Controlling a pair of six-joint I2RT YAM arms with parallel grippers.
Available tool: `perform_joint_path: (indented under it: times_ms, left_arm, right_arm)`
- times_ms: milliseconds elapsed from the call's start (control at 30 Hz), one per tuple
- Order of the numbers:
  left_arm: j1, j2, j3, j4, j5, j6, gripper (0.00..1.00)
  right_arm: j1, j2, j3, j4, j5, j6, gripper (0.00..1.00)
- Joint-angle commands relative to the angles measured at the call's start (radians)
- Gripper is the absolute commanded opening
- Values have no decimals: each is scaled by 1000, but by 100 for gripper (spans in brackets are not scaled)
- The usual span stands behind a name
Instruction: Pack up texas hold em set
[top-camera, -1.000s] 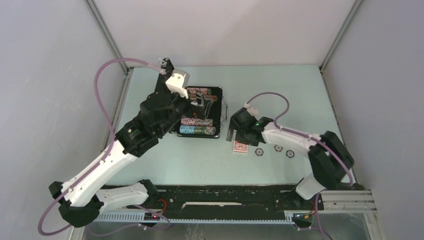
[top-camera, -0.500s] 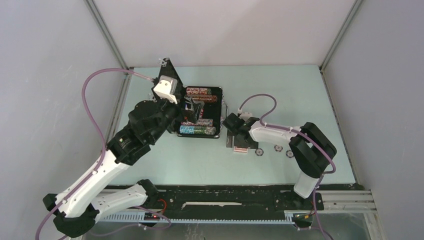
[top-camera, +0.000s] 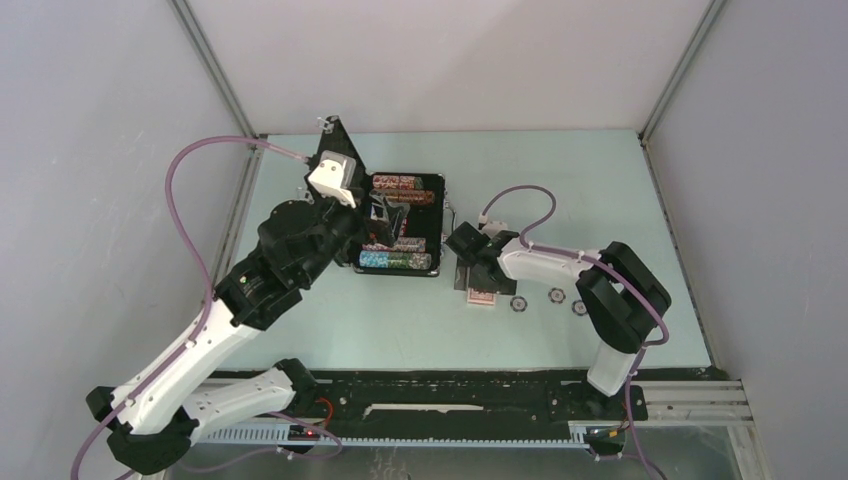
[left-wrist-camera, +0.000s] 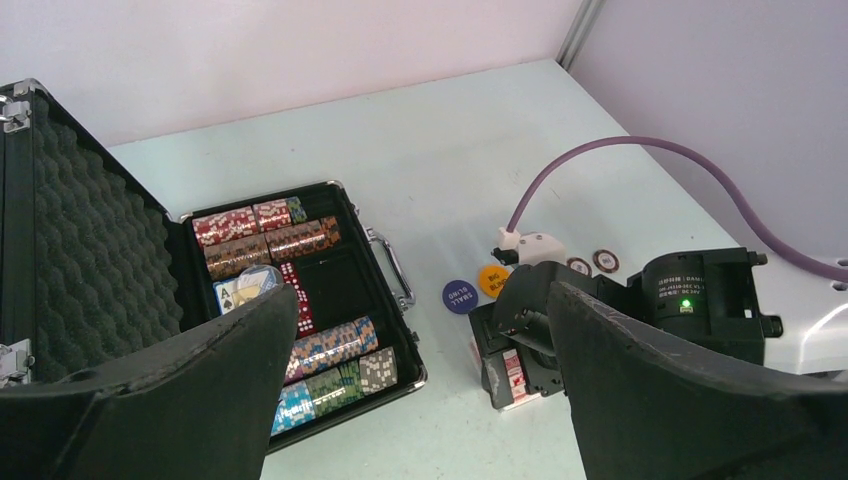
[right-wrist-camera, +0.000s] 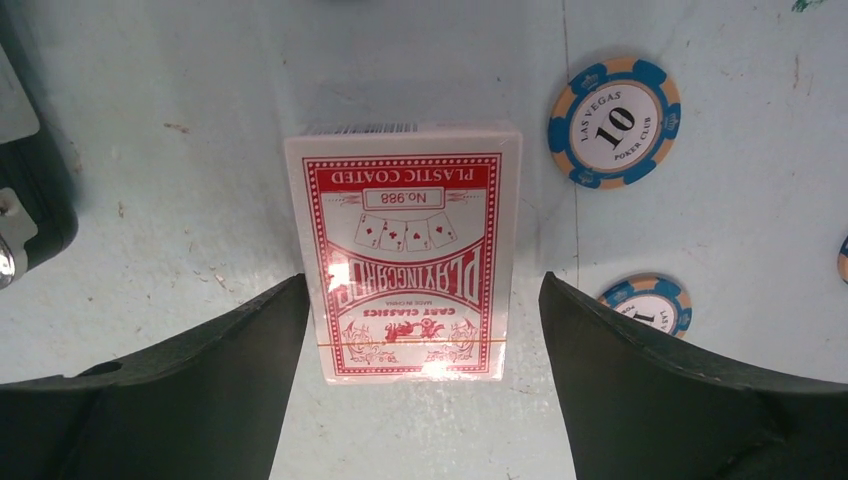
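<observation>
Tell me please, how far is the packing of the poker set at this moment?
Done: rows of chips lie in the open case. In hand: the right gripper, open, straddles the card deck on the table, not gripping yet; the left gripper is open and empty. Left: the deck, the blue button, orange button, the loose chips, then closing the lid.

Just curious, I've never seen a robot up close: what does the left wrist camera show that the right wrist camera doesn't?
Only left wrist: the inside of the open black case with its chip rows, plus the blue button and orange button on the table.
Only right wrist: the readable print on the red card deck and a chip marked 10.
Both: the deck, loose chips and the table.
</observation>
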Motion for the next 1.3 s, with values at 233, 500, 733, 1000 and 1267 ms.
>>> perform_joint_path:
  times_ms: [233, 500, 733, 1000, 1267]
  left_arm:
    - [3, -57, -22, 35, -18, 24, 100]
    - [3, -64, -22, 35, 2, 19, 100]
    - [4, -52, -16, 35, 48, 16, 100]
    - [4, -74, 69, 18, -16, 52, 100]
    - [3, 6, 272, 146, -19, 52, 100]
  right_arm:
    - [-15, -15, 30, 14, -1, 60, 82]
    - [-8, -29, 30, 45, 0, 58, 71]
    - [1, -88, 30, 71, 20, 37, 67]
    - [-38, -168, 34, 127, -20, -15, 60]
    - [-67, -74, 296, 104, -52, -89, 59]
